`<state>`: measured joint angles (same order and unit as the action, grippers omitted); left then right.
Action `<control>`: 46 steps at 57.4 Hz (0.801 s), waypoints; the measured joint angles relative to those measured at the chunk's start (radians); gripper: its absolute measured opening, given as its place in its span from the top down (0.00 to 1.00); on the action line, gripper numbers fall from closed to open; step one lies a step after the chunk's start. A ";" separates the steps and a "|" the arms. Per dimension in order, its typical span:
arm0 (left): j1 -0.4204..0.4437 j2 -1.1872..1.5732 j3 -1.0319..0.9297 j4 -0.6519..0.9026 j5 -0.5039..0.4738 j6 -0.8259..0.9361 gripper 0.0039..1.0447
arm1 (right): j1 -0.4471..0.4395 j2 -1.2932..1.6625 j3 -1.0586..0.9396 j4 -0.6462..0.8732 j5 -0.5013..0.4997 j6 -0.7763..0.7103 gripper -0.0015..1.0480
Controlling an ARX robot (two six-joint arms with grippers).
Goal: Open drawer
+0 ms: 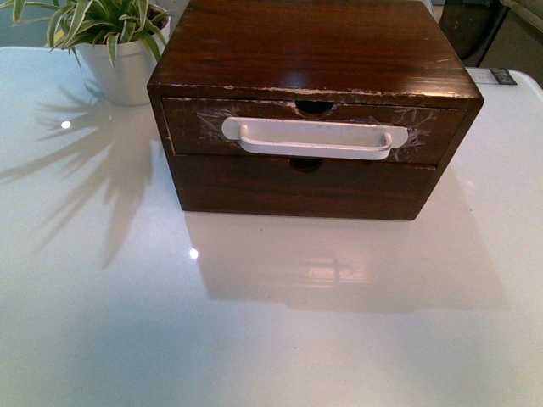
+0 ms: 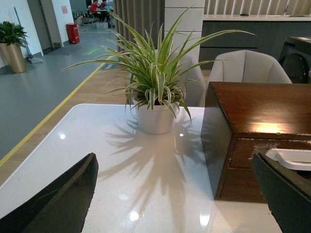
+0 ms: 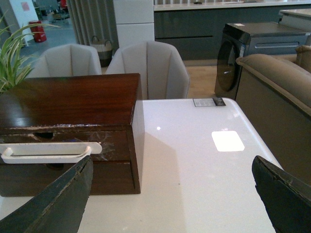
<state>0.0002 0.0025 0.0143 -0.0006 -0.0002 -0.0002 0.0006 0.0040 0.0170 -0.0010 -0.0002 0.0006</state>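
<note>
While shut, the drawer (image 1: 263,112) faces the robot — handle (image 1: 314,138) crosswise.

- drawer (image 1: 314,131): dark wood, front scratched whitish; handle (image 1: 315,138) smooth white
- cabinet (image 1: 314,42): glossy varnished wood, edges chipped
- counter (image 1: 254,322): glossy white

The chest (image 1: 314,42) is being borne by the table (image 1: 254,339). The drawer (image 1: 314,136) is being housed in it, above the lower drawer front (image 1: 305,188). The potted plant (image 1: 119,59) is being kept left of the chest.
</note>
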 joint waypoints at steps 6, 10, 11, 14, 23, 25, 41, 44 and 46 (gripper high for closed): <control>0.000 0.000 0.000 0.000 0.000 0.000 0.08 | 0.000 0.000 0.000 0.000 0.000 0.000 0.09; 0.000 0.000 0.000 0.000 0.000 0.000 0.08 | 0.000 0.000 0.000 0.000 0.000 0.000 0.09; 0.000 0.000 0.000 0.000 0.000 0.000 0.08 | 0.000 0.000 0.000 0.000 0.000 0.000 0.09; 0.000 0.000 0.000 0.000 0.000 0.000 0.08 | 0.000 0.000 0.000 0.000 0.000 0.000 0.09; 0.000 0.000 0.000 0.000 0.000 0.000 0.08 | 0.000 0.000 0.000 0.000 0.000 0.000 0.09; 0.000 0.000 0.000 0.000 0.000 0.000 0.08 | 0.000 0.000 0.000 0.000 0.000 0.000 0.09; 0.000 0.000 0.000 0.000 0.000 0.000 0.08 | 0.000 0.000 0.000 0.000 0.000 0.000 0.09; 0.000 0.000 0.000 0.000 0.000 0.000 0.08 | 0.000 0.000 0.000 0.000 0.000 0.000 0.09; 0.000 0.000 0.000 0.000 0.000 0.000 0.08 | 0.000 0.000 0.000 0.000 0.000 0.000 0.09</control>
<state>0.0002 0.0025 0.0143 -0.0006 -0.0006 -0.0002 0.0006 0.0040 0.0170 -0.0010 -0.0002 0.0006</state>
